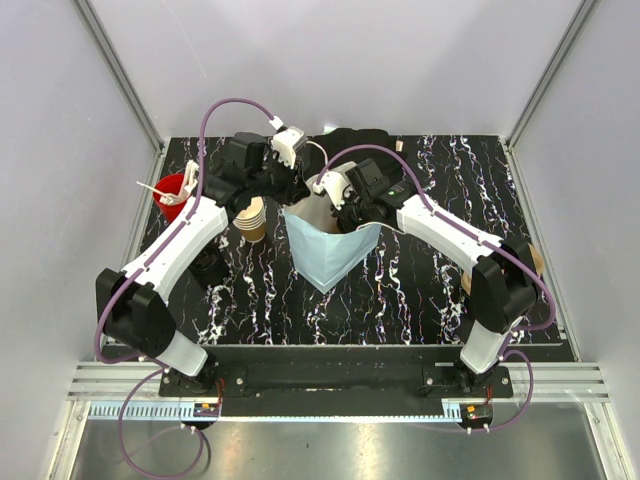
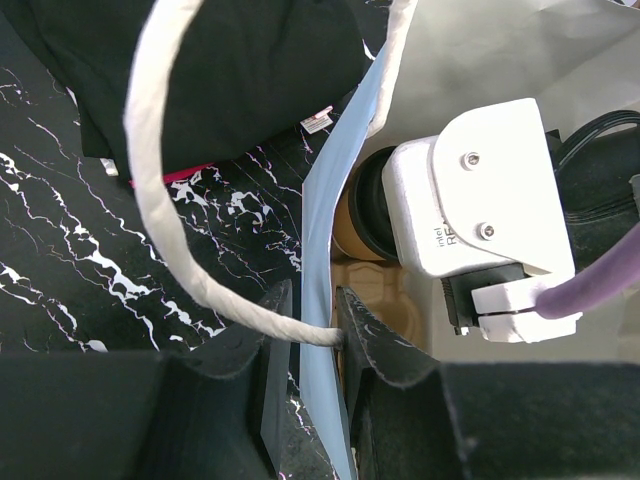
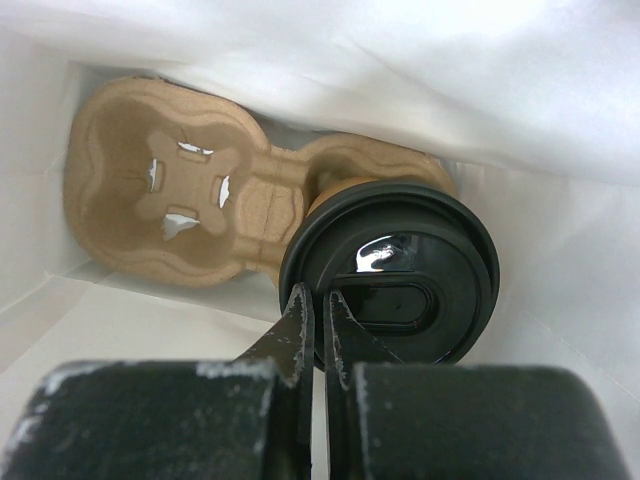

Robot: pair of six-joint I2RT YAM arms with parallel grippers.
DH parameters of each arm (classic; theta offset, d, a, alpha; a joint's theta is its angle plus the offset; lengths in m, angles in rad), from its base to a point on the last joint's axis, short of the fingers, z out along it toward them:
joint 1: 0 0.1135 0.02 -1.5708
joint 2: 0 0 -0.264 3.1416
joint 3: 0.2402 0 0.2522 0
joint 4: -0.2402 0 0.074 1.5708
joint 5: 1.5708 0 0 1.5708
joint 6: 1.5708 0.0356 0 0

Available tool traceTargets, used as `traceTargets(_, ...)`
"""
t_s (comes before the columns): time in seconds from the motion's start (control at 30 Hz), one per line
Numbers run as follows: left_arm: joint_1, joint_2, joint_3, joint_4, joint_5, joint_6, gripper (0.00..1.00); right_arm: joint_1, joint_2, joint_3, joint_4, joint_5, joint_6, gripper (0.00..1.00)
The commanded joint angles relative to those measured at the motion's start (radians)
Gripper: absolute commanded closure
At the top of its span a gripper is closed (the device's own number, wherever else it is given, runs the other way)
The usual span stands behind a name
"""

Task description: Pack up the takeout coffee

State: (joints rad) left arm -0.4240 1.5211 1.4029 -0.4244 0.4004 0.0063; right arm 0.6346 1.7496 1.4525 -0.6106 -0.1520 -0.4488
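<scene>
A light-blue paper bag (image 1: 325, 255) with a white inside stands open at mid-table. My left gripper (image 2: 312, 295) is shut on its blue wall (image 2: 335, 170) where a white rope handle (image 2: 150, 200) is fixed. My right gripper (image 3: 321, 298) reaches down inside the bag, its jaws pinched on the near-left rim of the black lid of the takeout coffee (image 3: 400, 270). The cup sits over one pocket of a brown pulp cup carrier (image 3: 160, 190) on the bag's floor; the other pocket is empty. From the left wrist, the cup's tan side (image 2: 350, 225) shows under the right wrist camera (image 2: 480, 190).
A nested stack of tan cups (image 1: 252, 218) stands just left of the bag. A red cup of white straws (image 1: 172, 190) sits at the far left. Black items (image 1: 355, 140) lie at the back edge, and a black cloth (image 2: 230, 70) lies beside the bag.
</scene>
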Motion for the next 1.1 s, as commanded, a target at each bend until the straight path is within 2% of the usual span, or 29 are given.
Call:
traceTargets(0.0, -0.002, -0.036, 0.028, 0.030, 0.012, 0.001, 0.73, -0.012, -0.001, -0.004, 0.035, -0.017, -0.013, 1.00)
traceTargets(0.93, -0.002, -0.038, 0.033, 0.026, 0.012, 0.003, 0.73, -0.016, 0.007, 0.003, 0.044, 0.008, -0.007, 0.99)
traceTargets(0.97, -0.001, -0.038, 0.033, 0.026, 0.012, 0.004, 0.73, -0.016, 0.010, 0.003, 0.043, 0.008, -0.005, 0.96)
traceTargets(1.0, -0.001, -0.038, 0.033, 0.026, 0.012, 0.004, 0.73, -0.016, 0.008, 0.003, 0.043, 0.011, -0.005, 0.83)
traceTargets(1.07, -0.002, -0.038, 0.033, 0.026, 0.012, 0.004, 0.73, -0.016, 0.008, 0.006, 0.045, 0.012, -0.005, 0.74)
